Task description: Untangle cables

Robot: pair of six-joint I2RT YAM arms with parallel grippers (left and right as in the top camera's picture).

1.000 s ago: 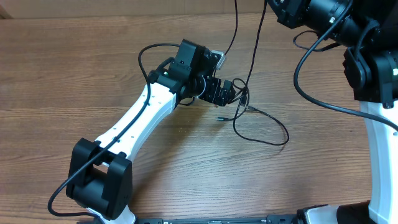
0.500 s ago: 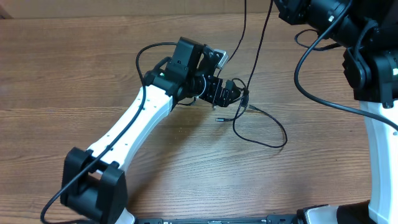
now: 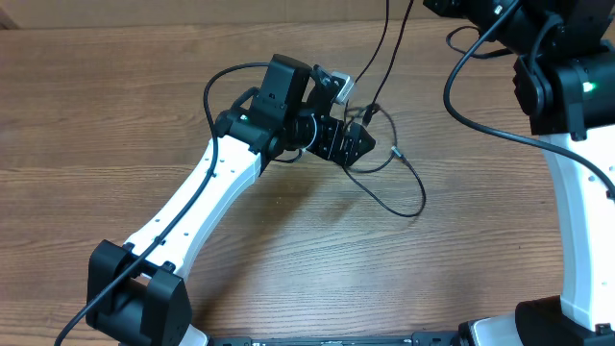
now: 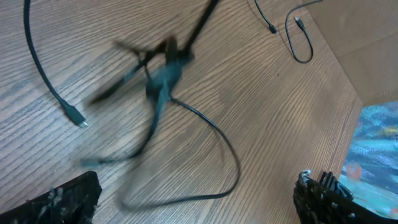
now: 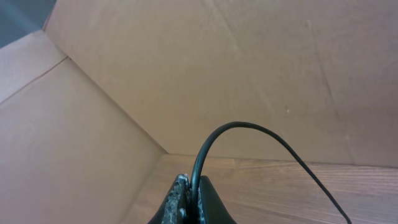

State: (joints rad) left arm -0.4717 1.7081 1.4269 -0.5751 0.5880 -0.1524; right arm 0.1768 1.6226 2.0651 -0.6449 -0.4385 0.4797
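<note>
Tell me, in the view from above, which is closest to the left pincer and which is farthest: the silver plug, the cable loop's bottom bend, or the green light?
1. Silver plug: just right of the left pincer.
2. Bottom bend of the cable loop: lower and further right.
3. Green light: far right, on the right arm.

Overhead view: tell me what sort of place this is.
Probably a robotics test bench: a wood-grain table, plain cardboard walls at its edge, and a white robot arm working over loose thin cables.
</note>
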